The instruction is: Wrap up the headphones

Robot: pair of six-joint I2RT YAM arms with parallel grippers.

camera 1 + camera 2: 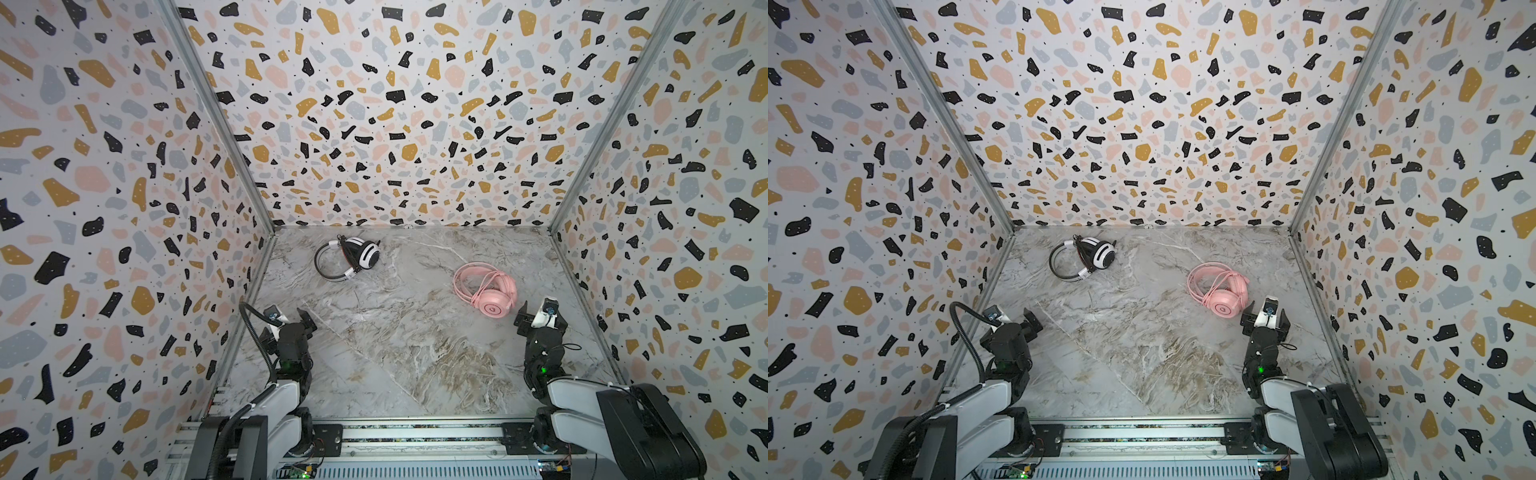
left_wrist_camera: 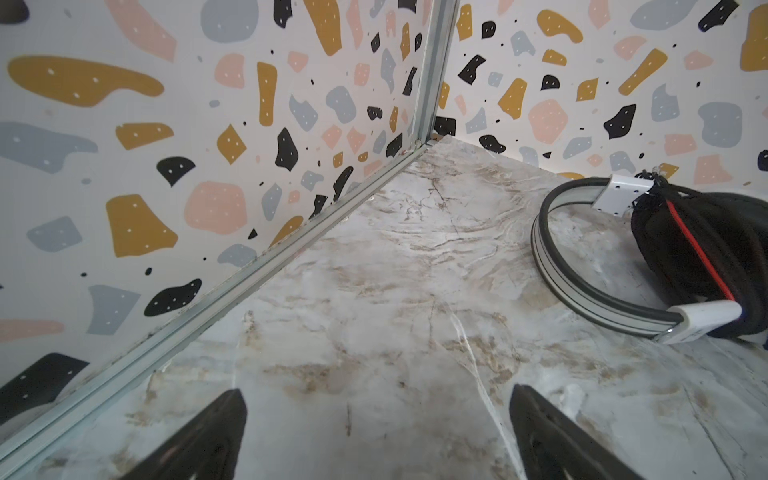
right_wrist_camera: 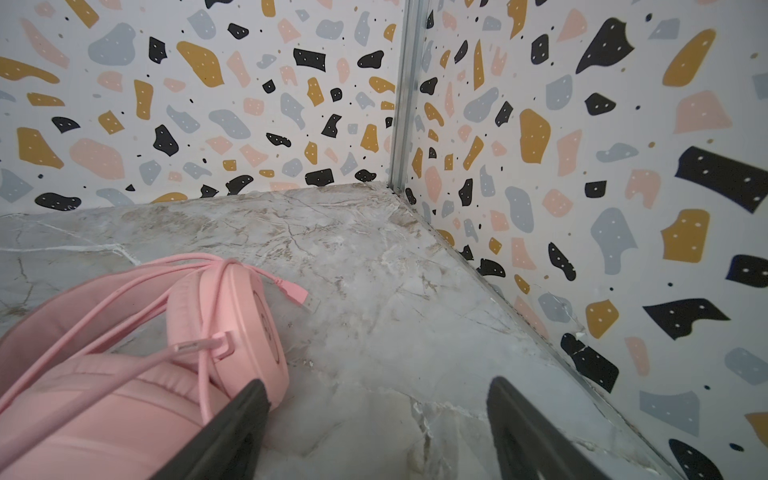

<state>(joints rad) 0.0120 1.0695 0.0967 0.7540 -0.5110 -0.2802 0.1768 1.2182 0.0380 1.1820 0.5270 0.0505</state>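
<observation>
The pink headphones (image 1: 490, 291) (image 1: 1221, 291) lie on the marble table (image 1: 395, 353) at mid right, with their thin pink cable looped over the headband and earcups. The plug end (image 3: 297, 293) rests on the table beside an earcup. My right gripper (image 1: 536, 318) (image 3: 374, 386) stands open just in front of them. One finger is close beside the pink earcup (image 3: 249, 324), and nothing is between the jaws. The white and black headphones (image 1: 353, 257) (image 1: 1088, 257) (image 2: 685, 257) lie at the back left. My left gripper (image 1: 307, 320) (image 2: 376, 395) is open and empty, well short of them.
Terrazzo-patterned walls (image 1: 124, 208) with metal corner posts (image 1: 216, 124) close in the table on three sides. A metal rail (image 1: 415, 436) carrying both arm bases runs along the front edge.
</observation>
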